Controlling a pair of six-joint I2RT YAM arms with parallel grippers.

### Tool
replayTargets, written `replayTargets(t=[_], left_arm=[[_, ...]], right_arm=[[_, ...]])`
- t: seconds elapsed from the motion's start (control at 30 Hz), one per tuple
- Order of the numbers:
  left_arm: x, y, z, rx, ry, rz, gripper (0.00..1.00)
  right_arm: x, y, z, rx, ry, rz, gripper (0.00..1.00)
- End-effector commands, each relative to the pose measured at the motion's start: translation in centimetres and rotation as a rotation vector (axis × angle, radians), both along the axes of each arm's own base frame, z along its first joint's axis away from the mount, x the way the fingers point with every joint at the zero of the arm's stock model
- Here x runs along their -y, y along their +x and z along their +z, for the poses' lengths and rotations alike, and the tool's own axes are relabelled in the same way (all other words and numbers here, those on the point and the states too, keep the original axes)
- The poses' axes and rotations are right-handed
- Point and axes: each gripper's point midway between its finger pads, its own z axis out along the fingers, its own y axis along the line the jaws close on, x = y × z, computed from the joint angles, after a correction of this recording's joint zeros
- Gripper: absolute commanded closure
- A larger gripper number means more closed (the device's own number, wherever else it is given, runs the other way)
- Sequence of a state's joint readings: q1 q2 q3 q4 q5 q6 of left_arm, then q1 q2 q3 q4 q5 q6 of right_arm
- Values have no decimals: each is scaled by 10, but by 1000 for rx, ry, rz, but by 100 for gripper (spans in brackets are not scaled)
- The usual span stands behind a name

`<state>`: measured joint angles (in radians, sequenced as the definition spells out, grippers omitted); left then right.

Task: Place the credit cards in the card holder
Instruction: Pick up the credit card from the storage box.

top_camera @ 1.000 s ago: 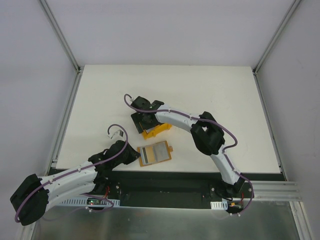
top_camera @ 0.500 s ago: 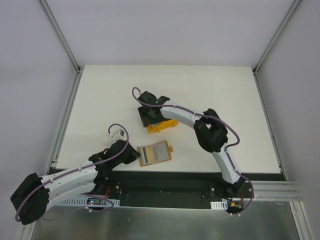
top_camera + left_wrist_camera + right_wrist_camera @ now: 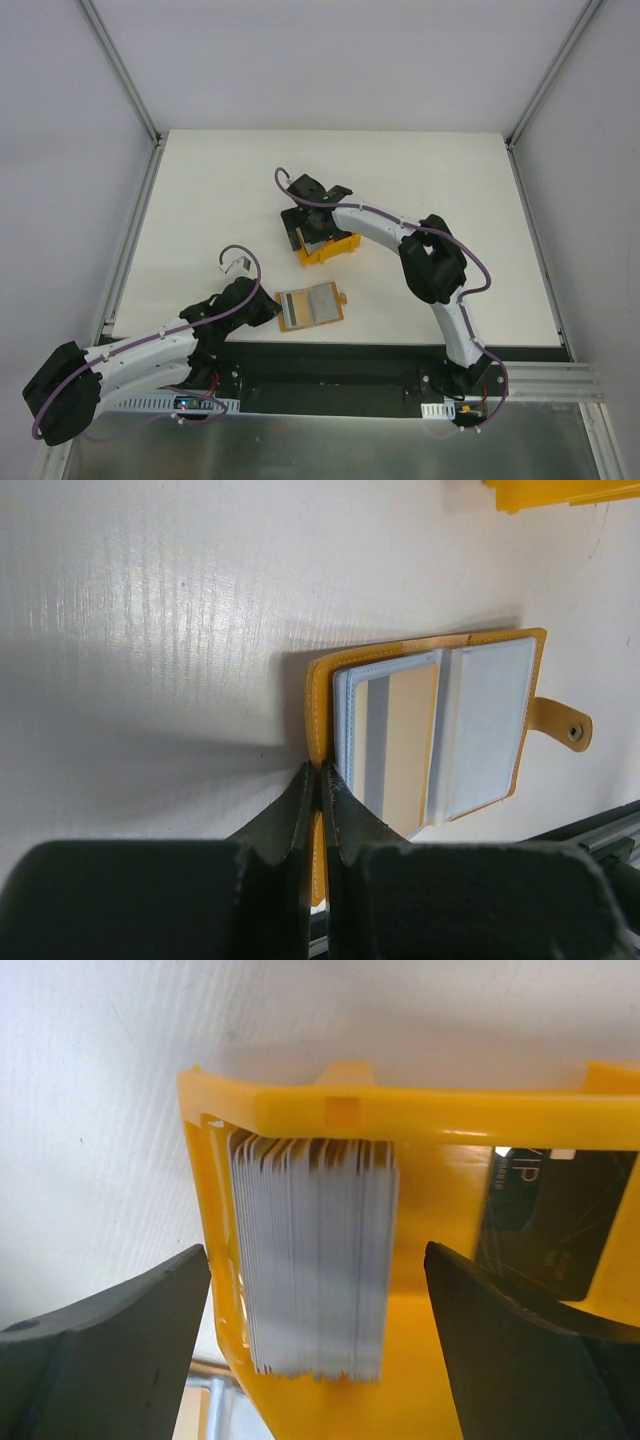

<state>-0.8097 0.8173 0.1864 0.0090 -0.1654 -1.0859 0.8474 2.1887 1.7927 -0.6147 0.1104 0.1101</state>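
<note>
The orange-tan card holder (image 3: 310,307) lies open near the table's front edge, a tan and grey card showing in its left pocket. It also shows in the left wrist view (image 3: 470,730). My left gripper (image 3: 320,772) is shut on the holder's left cover edge. My right gripper (image 3: 312,228) is open above the yellow-orange plastic bin (image 3: 330,246). In the right wrist view, a stack of credit cards (image 3: 315,1255) stands on edge in the bin (image 3: 420,1120), between my open fingers. A dark card (image 3: 555,1225) leans in the bin's right part.
The holder's snap tab (image 3: 560,725) points right. The table's front edge and a dark metal rail (image 3: 330,355) lie just below the holder. White walls enclose the table on three sides.
My right gripper has moved right and slightly away from me, now over the yellow-orange bin. The left gripper and the card holder have stayed put.
</note>
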Motion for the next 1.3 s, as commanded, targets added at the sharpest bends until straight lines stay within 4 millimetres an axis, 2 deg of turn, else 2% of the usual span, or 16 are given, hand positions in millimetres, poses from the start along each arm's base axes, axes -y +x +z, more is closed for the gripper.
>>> replayTargets(t=[0.0,0.3,0.67,1.03,1.27], left_arm=[[4,5,9,18,-2,-12,100],[3,4,7,10,0,-14,100],[7,7,12,17,7,-26,100],[8,8,11,7,22,-33,100],[8,7,8,-1,28,-39,100]], right_arm=[[0,4,53,57,90,37,8],[-6,-5,80,35,193,112,5],[2,-3,59,-54,245,105,4],[-14,-8,42,-167,387,145,5],[-19,-10,44,-188,427,152,7]])
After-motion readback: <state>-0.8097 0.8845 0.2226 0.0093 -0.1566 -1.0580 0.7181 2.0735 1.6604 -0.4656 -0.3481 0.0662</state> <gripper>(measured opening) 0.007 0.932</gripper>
